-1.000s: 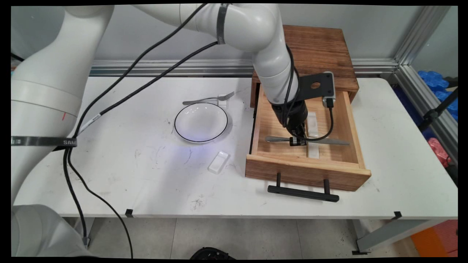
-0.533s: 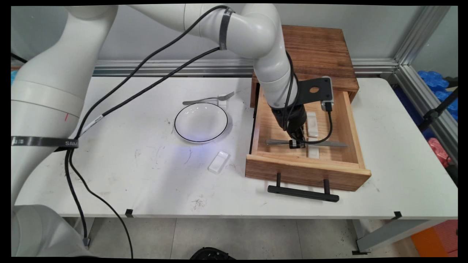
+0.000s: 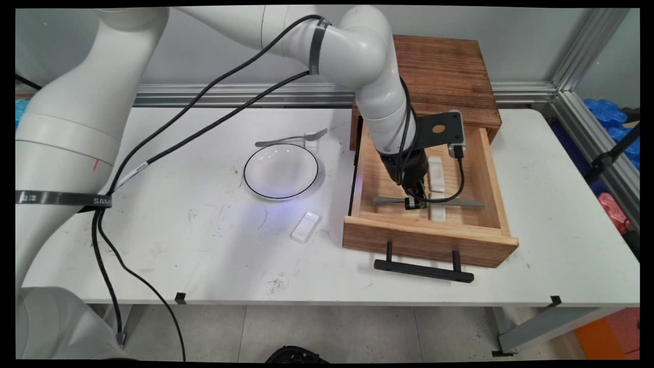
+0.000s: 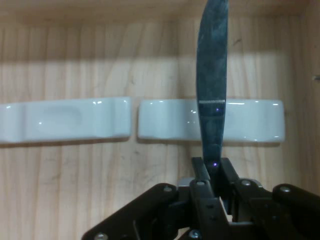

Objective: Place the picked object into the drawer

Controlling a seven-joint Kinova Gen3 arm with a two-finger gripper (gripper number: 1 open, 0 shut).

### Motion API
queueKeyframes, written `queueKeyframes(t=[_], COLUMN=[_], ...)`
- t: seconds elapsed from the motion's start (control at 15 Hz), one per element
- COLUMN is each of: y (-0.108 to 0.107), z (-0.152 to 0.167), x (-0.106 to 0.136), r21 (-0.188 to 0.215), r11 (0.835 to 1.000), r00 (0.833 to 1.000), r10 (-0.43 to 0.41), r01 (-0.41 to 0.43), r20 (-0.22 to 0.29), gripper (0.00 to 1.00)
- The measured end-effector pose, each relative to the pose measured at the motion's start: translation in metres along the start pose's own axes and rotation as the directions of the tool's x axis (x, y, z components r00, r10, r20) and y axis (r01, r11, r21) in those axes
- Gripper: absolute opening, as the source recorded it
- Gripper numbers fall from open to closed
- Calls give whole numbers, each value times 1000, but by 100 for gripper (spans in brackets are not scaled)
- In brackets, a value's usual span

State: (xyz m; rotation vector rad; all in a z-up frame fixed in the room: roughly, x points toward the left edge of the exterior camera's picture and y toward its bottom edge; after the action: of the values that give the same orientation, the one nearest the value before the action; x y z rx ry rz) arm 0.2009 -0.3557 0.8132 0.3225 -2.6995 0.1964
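Drawer [image 3: 488,168]: end effector [image 3: 415,202] clamps knife [image 4: 212,90]

The white arm is bent at a raised elbow and its forearm is angled steeply downward, with black cables hung along it. The black tool [image 3: 415,203] is pointed down inside the open drawer [image 3: 485,168], its fingers [image 4: 201,172] closed tight together.

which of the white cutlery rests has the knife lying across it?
The rest nearer the drawer's front; the knife, held in the claw, crosses it. The others carry no knife.
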Motion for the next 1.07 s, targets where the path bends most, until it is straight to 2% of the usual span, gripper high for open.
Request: queueKeyframes(t=[1.07], y=[-1], z=[12], x=[-2], r21=[-6], r11=[1000], r00=[1000], r10=[-25], r01=[25], r20=[-9], gripper=[0])
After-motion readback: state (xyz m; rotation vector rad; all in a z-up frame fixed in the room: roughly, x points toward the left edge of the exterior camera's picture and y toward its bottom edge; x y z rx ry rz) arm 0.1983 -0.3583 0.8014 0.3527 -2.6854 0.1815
